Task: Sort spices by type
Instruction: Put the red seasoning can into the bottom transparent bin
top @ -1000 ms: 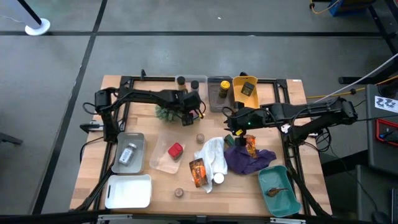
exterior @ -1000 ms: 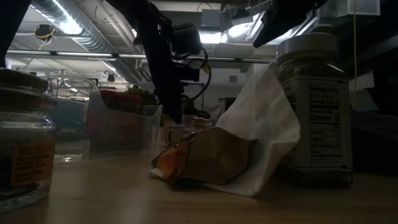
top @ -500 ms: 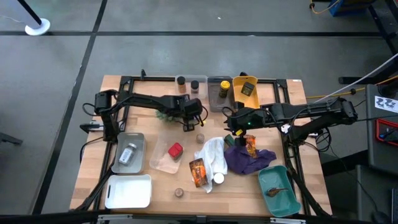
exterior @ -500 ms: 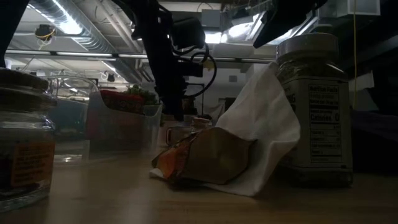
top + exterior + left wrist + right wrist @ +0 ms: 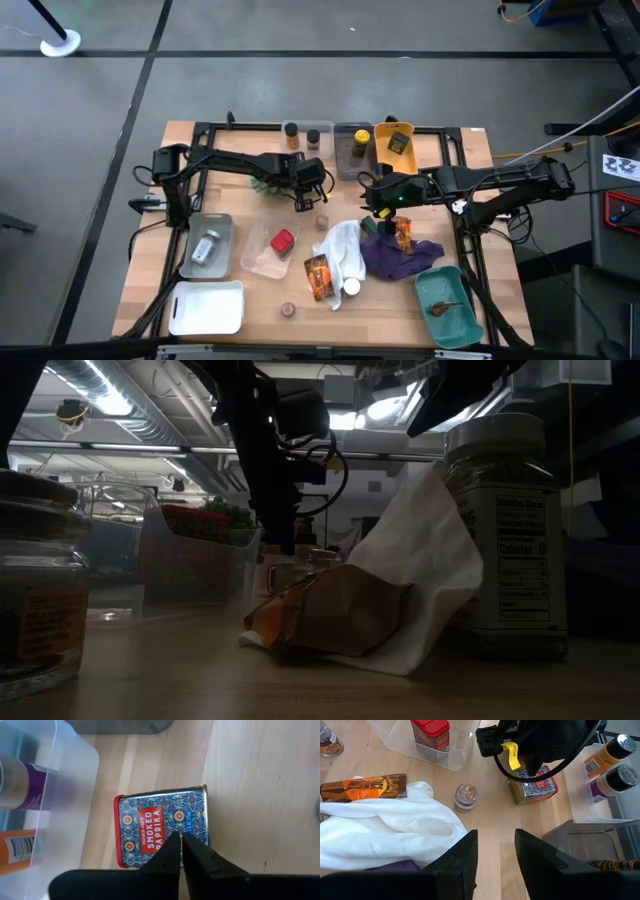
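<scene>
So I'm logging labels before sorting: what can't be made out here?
- Smoked paprika tin: left wrist view, near edge hidden by the shut left pincer.
- Purple-label jar: blurred behind the clear bin wall.
- Teal tray's contents: high view, too small.

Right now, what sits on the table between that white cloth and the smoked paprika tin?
In the right wrist view, one small clear jar stands between the white cloth and the paprika tin; otherwise bare wood.

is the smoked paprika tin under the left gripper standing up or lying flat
Lying flat: the smoked paprika tin shows its printed face upward on the bare table, with the left gripper shut just above it.
</scene>
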